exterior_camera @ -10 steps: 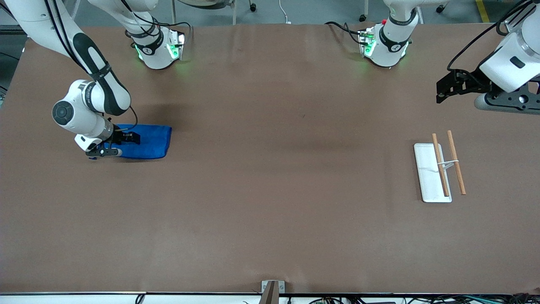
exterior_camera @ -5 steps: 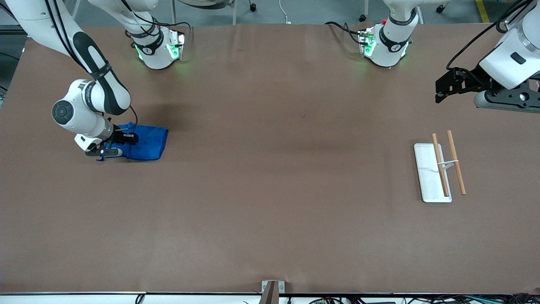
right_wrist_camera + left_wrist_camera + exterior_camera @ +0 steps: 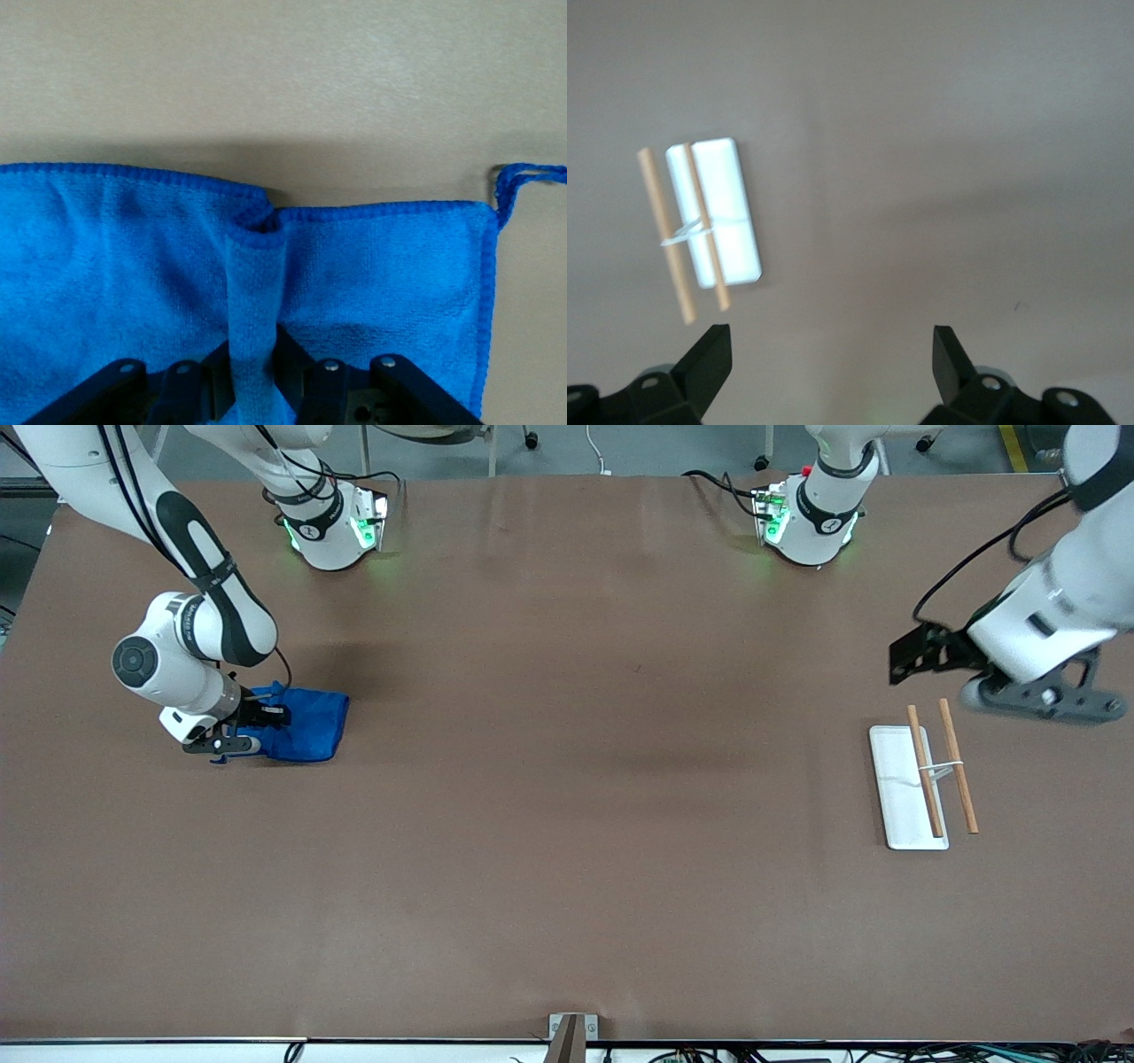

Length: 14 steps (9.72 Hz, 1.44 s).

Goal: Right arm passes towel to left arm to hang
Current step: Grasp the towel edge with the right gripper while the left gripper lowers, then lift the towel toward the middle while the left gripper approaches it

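Since a second ago the towel [image 3: 306,726] at the right arm's end of the table has bunched narrower, and the right gripper [image 3: 257,717] has closed, pinching a raised fold. The left gripper [image 3: 912,657], jaws wide and empty, has dropped toward the white tray [image 3: 895,797] with wooden rods [image 3: 959,778].

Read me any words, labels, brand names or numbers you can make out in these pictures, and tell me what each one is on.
No readable text anywhere.
Right arm's black-and-white forearm: small markings, too small to read.
Bright blue soft cloth towel: thread tag at a corner, no print visible.
White rectangular tray with two wooden rods: blank.
Brown table: blank.
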Each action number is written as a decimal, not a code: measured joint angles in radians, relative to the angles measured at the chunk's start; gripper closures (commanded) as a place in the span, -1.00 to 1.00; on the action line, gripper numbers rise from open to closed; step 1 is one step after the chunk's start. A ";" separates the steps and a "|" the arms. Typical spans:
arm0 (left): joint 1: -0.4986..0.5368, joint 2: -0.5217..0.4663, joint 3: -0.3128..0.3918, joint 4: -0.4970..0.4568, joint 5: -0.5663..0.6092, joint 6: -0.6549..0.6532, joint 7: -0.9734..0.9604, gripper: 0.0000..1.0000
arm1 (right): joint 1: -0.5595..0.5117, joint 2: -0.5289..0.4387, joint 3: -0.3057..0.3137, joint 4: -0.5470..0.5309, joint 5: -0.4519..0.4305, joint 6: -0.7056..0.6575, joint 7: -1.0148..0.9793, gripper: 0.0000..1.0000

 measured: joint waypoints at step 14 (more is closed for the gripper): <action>-0.061 0.172 -0.044 -0.057 -0.673 0.234 0.190 -1.00 | 0.338 -0.107 0.026 0.720 0.694 -0.716 0.341 1.00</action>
